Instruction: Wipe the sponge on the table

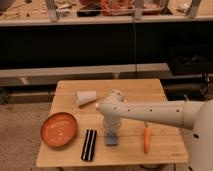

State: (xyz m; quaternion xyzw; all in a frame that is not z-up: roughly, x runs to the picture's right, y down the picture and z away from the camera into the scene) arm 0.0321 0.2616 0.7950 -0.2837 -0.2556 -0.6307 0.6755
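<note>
On the table (167,146), end effector (111,132) over sponge (112,140), orange bowl (43,131), tipped cup (86,97)

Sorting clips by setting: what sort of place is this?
Likely a robot lab: cluttered bench behind, small table with bowl and carrot, gripper down on the sponge at its front.

Behind the small light-wood plank table (165,148) runs a long grey shelf bench (60,71), and the space above it is very dark. Higher up there is a pale upper shelf (100,20) with grey metal posts (52,10) and some clutter that I cannot identify. A thin dark cable (134,50) hangs down in front of this dark part. The floor (17,135) is speckled grey-beige. My gripper (111,131) is low over the front middle of the table.
</note>
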